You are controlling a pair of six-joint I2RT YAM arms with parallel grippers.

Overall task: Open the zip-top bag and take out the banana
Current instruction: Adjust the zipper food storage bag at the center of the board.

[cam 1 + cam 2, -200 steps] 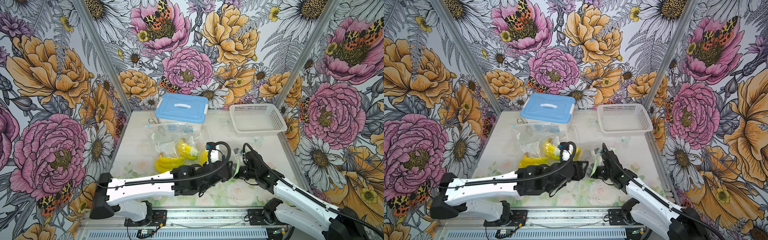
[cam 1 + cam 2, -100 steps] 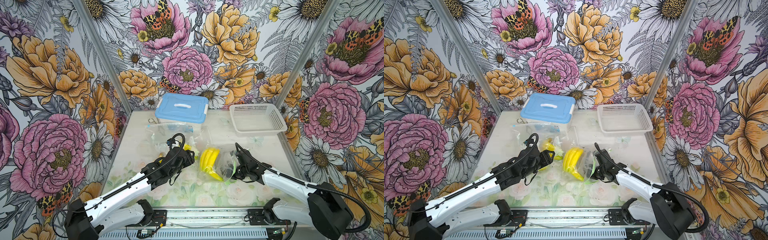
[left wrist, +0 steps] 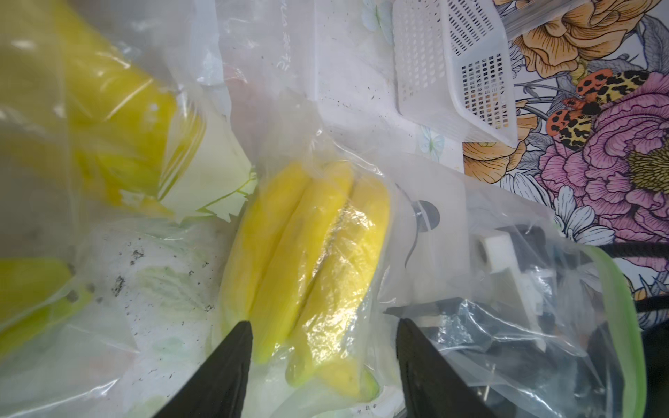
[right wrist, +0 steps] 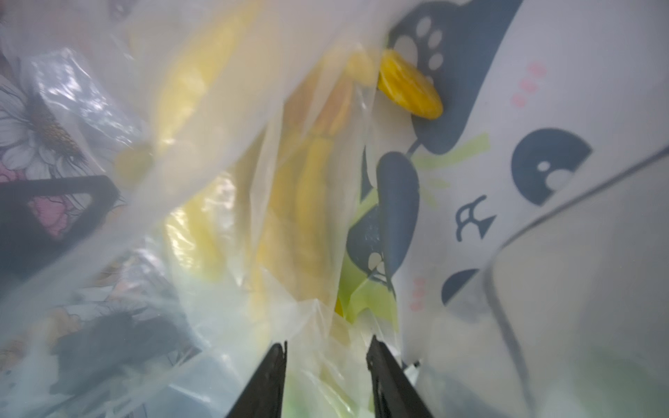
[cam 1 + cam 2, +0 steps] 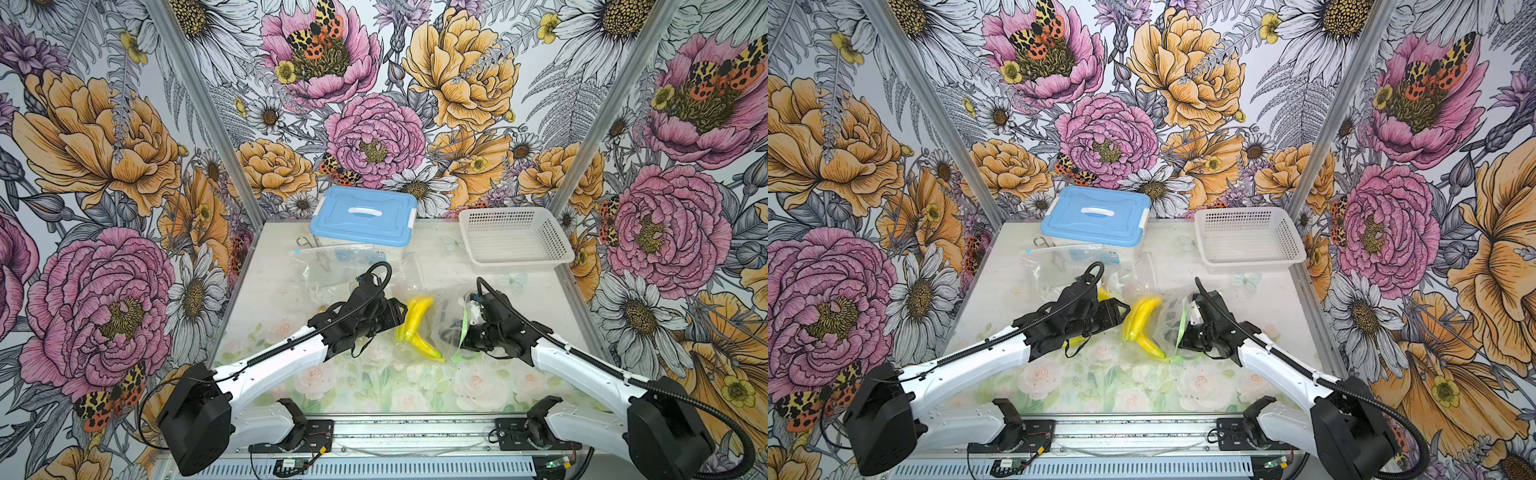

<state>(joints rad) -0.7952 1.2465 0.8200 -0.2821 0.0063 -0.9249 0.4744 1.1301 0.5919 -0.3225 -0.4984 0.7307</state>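
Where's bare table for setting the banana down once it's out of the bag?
Widest bare table is the near strip, in front of the banana bunch. A smaller patch lies between the white basket and the right arm. Crowded: the middle, where bags pile from the blue-lidded box to the zip-top bag.

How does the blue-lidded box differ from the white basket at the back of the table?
The box is shut under a solid blue lid with a white handle; the basket is open-topped. The box has see-through solid walls; the basket's are white mesh. Both are rectangular plastic and sit at the far edge of the table.
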